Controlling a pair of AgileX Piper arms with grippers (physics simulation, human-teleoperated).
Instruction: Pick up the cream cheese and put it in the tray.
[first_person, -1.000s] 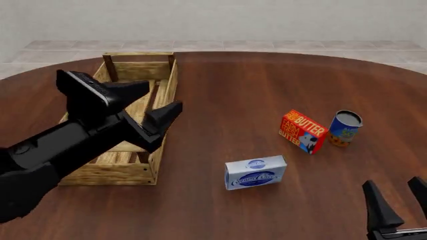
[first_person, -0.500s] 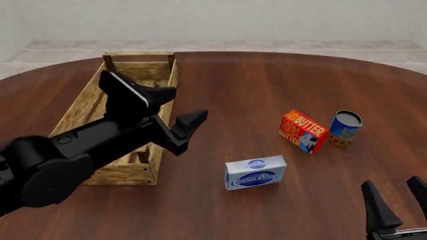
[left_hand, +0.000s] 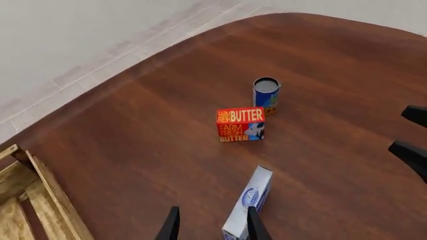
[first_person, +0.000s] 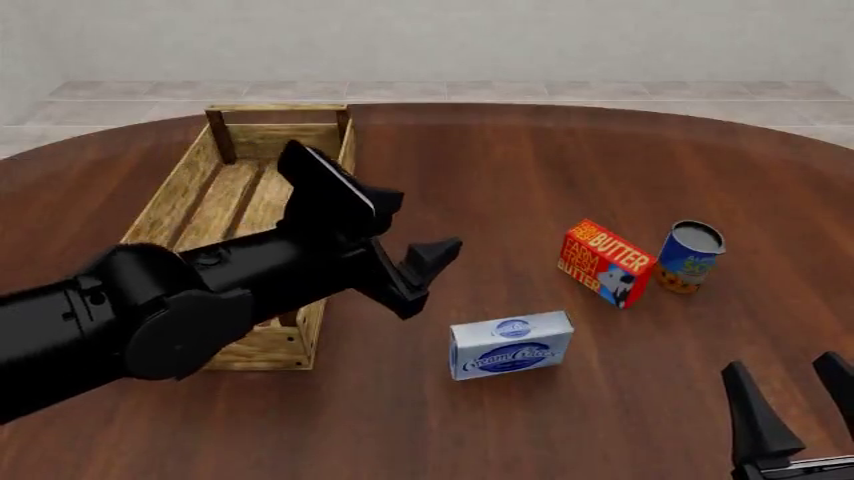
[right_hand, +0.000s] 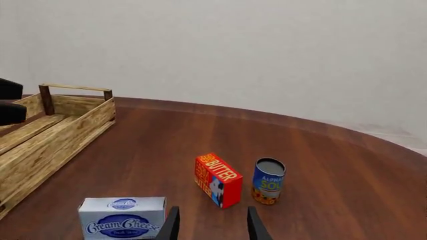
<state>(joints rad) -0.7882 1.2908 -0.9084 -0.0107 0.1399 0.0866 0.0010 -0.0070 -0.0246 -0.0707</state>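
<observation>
The cream cheese (first_person: 511, 344) is a pale blue-white box lying on the table at centre front; it also shows in the wrist views (left_hand: 248, 199) (right_hand: 123, 218). The tray (first_person: 214, 190), a wooden slat crate, stands at the left (right_hand: 60, 127) (left_hand: 37, 197). My left gripper (first_person: 416, 238) hangs open above the table between the tray's right wall and the cream cheese, holding nothing. In the left wrist view its fingertips (left_hand: 212, 227) frame the near end of the box. Low at the front right, my right gripper (first_person: 798, 395) is open and holds nothing.
A red-orange butter box (first_person: 607, 262) and a blue can (first_person: 690, 256) stand side by side to the right of and behind the cream cheese. The left arm's black body covers the tray's near right wall. The table's round edge curves behind.
My left arm has swung right, from over the tray out past its right wall toward the cream cheese. The right gripper and all objects have stayed put.
</observation>
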